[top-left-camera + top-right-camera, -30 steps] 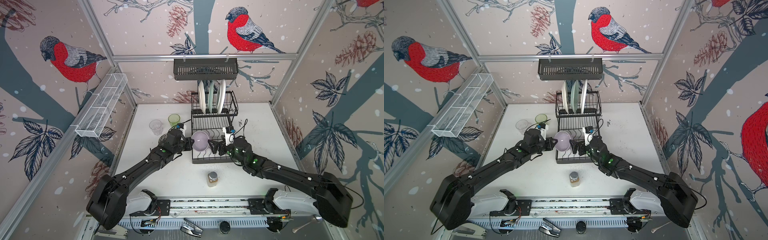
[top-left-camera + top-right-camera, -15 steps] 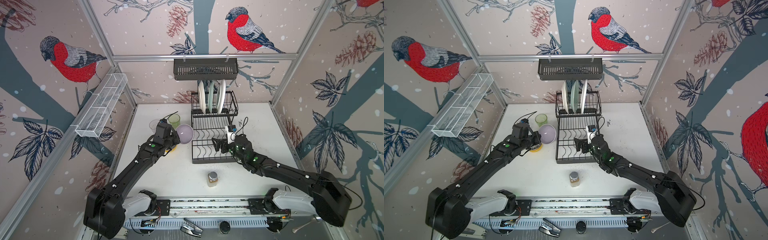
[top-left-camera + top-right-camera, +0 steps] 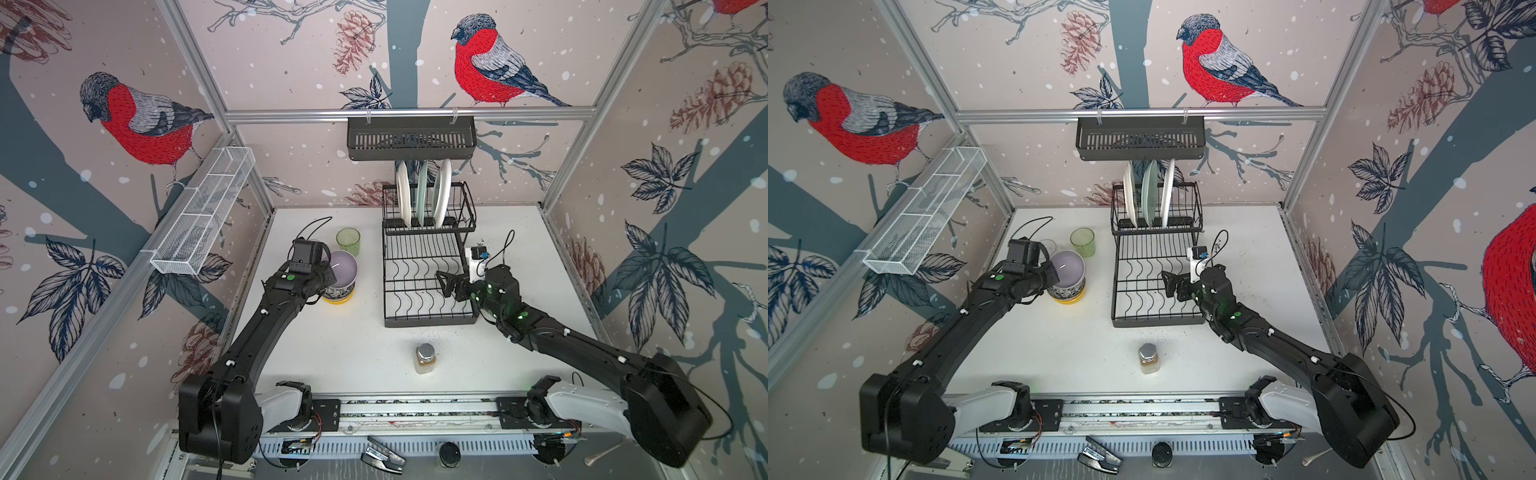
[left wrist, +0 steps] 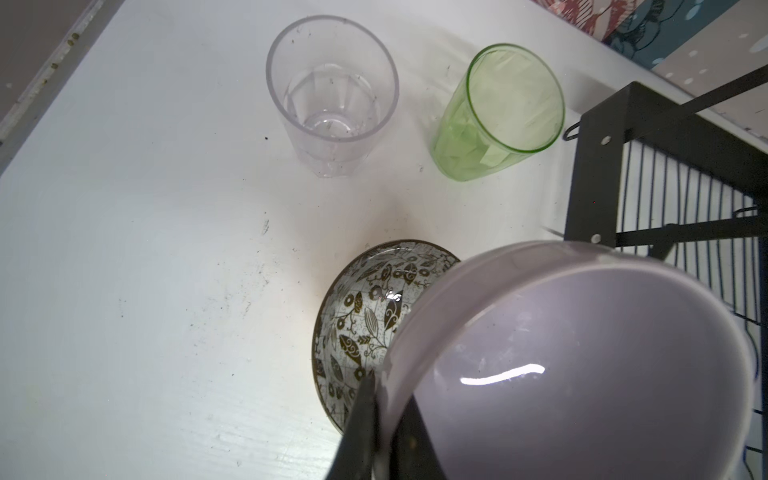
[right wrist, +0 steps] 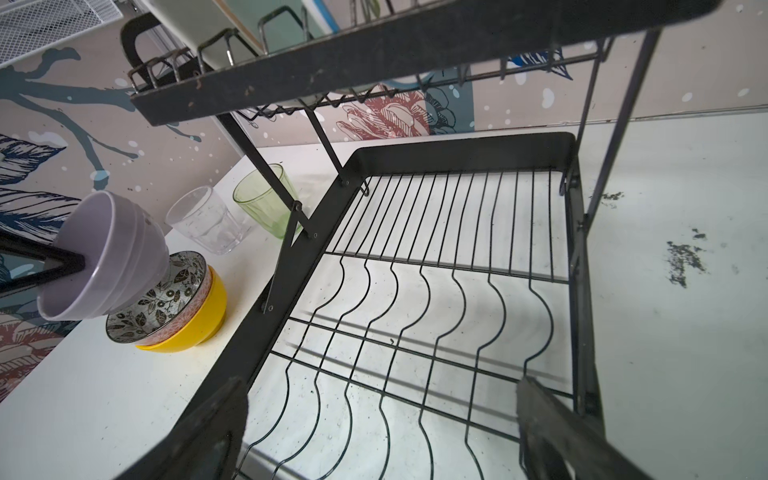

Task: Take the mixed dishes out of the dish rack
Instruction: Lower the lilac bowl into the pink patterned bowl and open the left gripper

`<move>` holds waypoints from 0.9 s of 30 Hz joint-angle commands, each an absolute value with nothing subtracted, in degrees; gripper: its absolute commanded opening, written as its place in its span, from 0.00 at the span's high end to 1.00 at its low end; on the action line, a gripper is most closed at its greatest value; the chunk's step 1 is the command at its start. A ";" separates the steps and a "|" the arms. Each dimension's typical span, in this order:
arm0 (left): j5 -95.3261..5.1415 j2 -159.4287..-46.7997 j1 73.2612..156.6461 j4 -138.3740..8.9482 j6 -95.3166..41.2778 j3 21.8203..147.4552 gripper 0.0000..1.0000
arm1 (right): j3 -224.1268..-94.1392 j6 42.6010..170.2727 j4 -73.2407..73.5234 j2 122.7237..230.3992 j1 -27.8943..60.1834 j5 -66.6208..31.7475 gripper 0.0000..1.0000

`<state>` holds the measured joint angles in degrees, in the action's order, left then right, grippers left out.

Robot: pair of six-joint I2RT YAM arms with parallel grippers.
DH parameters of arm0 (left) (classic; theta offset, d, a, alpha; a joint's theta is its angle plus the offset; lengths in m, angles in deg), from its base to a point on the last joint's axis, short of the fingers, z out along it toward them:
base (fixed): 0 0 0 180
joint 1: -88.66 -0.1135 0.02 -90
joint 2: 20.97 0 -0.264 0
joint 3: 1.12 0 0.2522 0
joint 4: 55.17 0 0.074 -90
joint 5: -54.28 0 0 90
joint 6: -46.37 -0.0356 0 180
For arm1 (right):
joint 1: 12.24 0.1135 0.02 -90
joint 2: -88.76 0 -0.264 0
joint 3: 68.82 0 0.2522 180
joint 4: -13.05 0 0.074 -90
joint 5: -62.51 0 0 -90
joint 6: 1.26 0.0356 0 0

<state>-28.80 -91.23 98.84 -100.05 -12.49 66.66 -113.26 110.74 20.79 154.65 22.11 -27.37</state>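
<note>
My left gripper is shut on the rim of the lilac bowl, one finger inside and one outside. The bowl hangs tilted over a patterned bowl nested in a yellow bowl, left of the dish rack. A green tumbler and a clear tumbler stand upright behind the stack. Three plates stand on edge in the rack's raised tier. My right gripper is open above the bare wavy-wired lower tier.
A silver-capped jar of brown powder stands on the table in front of the rack. A black slotted basket hangs on the back rail above the plates. A white mesh tray runs along the left wall. Dark specks lie right of the rack.
My left gripper has carried the lilac bowl leftward off the rack's lower tier to above the stacked bowls. My right gripper stayed open and drew back slightly to the right.
</note>
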 commanded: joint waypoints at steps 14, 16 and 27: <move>-25.26 -101.83 98.60 -105.33 -12.11 73.12 0.47 | -111.43 112.65 23.99 153.36 16.98 -20.31 0.00; -25.15 -100.84 98.60 -105.01 -12.96 73.29 0.32 | -111.49 112.75 24.12 153.31 16.75 -20.19 0.00; -29.72 -92.33 99.41 -99.04 -12.85 73.51 0.03 | -113.56 114.08 22.44 154.00 16.09 -19.73 0.01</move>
<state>-28.41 -94.31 98.88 -103.13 -14.02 73.74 -112.38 113.01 21.90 153.88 16.21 -20.05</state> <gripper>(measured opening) 0.973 0.995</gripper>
